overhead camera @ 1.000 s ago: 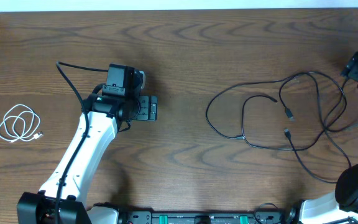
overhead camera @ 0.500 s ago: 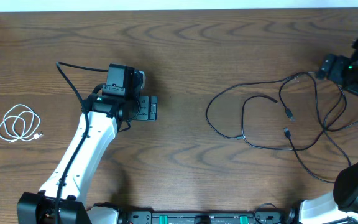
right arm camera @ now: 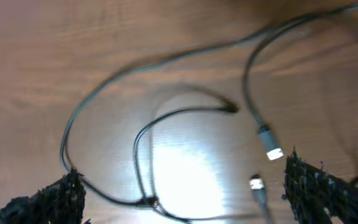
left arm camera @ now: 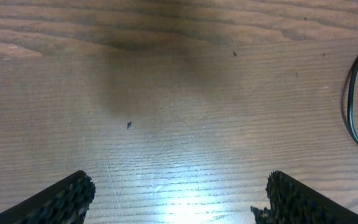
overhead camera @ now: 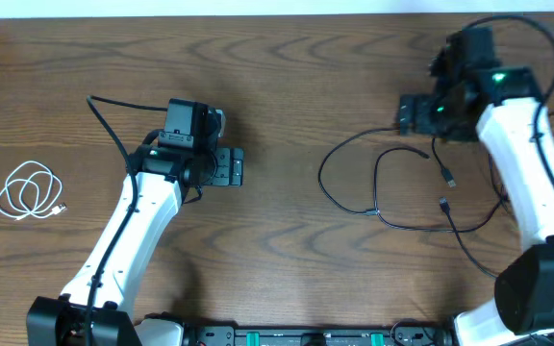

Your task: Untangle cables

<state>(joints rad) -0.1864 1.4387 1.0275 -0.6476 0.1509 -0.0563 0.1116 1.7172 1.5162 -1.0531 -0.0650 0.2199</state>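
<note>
A loose tangle of black cables (overhead camera: 392,183) lies on the right half of the table, with plug ends (overhead camera: 447,176) inside the loops. A short white cable (overhead camera: 29,190) sits coiled at the far left. My right gripper (overhead camera: 404,115) hovers open over the upper part of the black tangle. In the right wrist view, the black cables (right arm camera: 148,143) and two plug ends (right arm camera: 271,149) lie between and below the spread right gripper (right arm camera: 185,199), blurred. My left gripper (overhead camera: 239,166) is open over bare wood at centre left. The left wrist view has the left gripper (left arm camera: 179,205) empty and a black cable (left arm camera: 352,106) curving at the right edge.
The wooden table (overhead camera: 287,67) runs to a pale back edge at the top. A thicker black wire (overhead camera: 109,120) trails from the left arm. The arm bases stand along the front edge.
The right arm has swung in from the far right edge, leftward, over the black cables. The left arm and both sets of cables have not moved.
</note>
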